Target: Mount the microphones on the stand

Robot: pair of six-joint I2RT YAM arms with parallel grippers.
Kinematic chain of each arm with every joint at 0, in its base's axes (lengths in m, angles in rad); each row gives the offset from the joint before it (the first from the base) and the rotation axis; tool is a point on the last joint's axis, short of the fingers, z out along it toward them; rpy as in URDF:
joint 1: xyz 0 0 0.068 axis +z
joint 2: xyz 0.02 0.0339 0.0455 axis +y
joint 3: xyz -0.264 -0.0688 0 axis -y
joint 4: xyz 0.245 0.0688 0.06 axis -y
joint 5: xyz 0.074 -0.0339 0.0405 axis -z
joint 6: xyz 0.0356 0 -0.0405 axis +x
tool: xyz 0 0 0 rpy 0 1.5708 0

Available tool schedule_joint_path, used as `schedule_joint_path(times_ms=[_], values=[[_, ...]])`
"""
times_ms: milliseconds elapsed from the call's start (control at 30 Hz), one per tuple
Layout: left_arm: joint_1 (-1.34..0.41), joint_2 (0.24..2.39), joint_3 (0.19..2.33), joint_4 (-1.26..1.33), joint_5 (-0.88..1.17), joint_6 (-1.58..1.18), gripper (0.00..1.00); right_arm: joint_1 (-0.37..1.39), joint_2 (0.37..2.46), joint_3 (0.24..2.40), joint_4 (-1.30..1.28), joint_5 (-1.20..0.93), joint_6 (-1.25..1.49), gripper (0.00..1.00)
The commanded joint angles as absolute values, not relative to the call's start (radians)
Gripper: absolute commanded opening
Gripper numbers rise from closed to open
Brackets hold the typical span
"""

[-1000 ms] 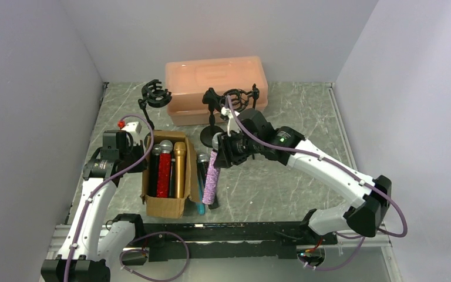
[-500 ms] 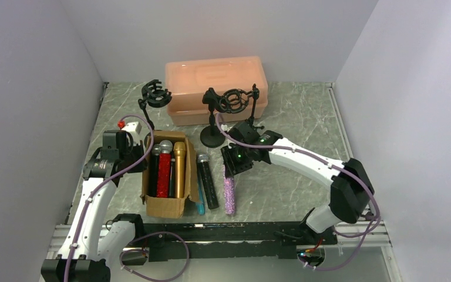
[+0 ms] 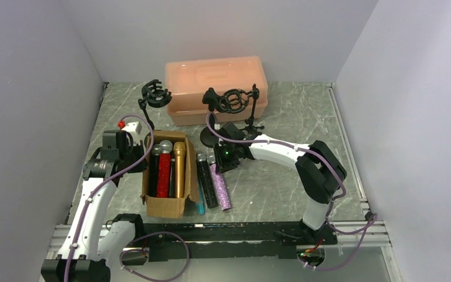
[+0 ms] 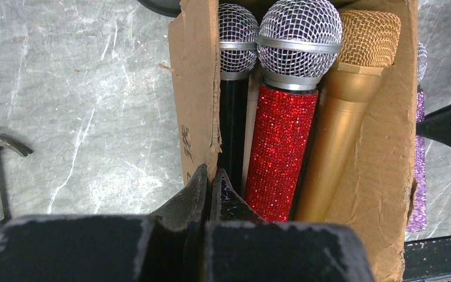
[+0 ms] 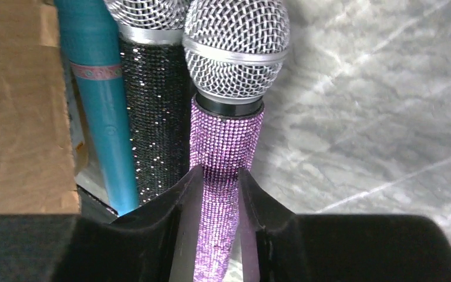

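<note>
1. We see the right gripper (image 5: 219,176) low over the table (image 3: 282,111). Its two fingers press against either side of the handle of the purple glitter microphone (image 5: 226,135), grasping it a little way below the mesh head.
2. That microphone lies flat on the table with its head toward the far wall. It is just beside the black glitter microphone (image 5: 155,135) and parallel to it.
3. On the other side of the black glitter one lies the teal microphone (image 5: 103,117), between it and the cardboard box (image 4: 197,88).
4. In the box we count four more, heads toward the far end. One black microphone (image 4: 234,117) is against the left wall, the red glitter microphone (image 4: 282,147) is in the middle, a second black one is between the red and the gold, and the gold microphone (image 4: 340,135) is by the right wall.
5. The left gripper (image 4: 210,179) is clenched, fingers tight together, at about the middle of the box's left wall. We cannot tell whether the cardboard edge is pinched between them.
6. A single stand (image 3: 154,95) rises just beyond the box. A group of stands (image 3: 233,101) stands to its right, in front of the peach plastic container (image 3: 214,73).
7. Every microphone we see lies on the table or in the box, apart from the holders on top of the stands.
</note>
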State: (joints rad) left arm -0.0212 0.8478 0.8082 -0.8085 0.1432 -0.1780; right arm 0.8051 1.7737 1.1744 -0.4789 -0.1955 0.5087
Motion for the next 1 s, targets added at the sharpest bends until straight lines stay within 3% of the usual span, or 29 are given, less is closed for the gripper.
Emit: schedule_joint_path(times_ms=[0,100,200,433,633,967], values=[[-0.020,0.826,0.856,-0.734,0.199,-0.198,0.00,0.802,1.782,1.213,-0.361,-0.196,0.616,0.33],[-0.020,0.828,0.860,-0.739,0.200,-0.196,0.00,0.803,1.733,1.220,-0.359,-0.197,0.640,0.49],[-0.020,0.825,0.861,-0.738,0.196,-0.196,0.00,0.806,1.662,1.245,-0.393,-0.168,0.644,0.56],[-0.020,0.822,0.858,-0.730,0.191,-0.211,0.00,0.891,1.565,1.355,-0.427,-0.126,0.666,0.59],[-0.020,0.822,0.862,-0.727,0.191,-0.225,0.00,1.023,1.746,1.601,-0.513,-0.099,0.632,0.61],[-0.019,0.822,0.859,-0.724,0.193,-0.228,0.00,1.061,2.010,1.861,-0.572,-0.119,0.590,0.62]])
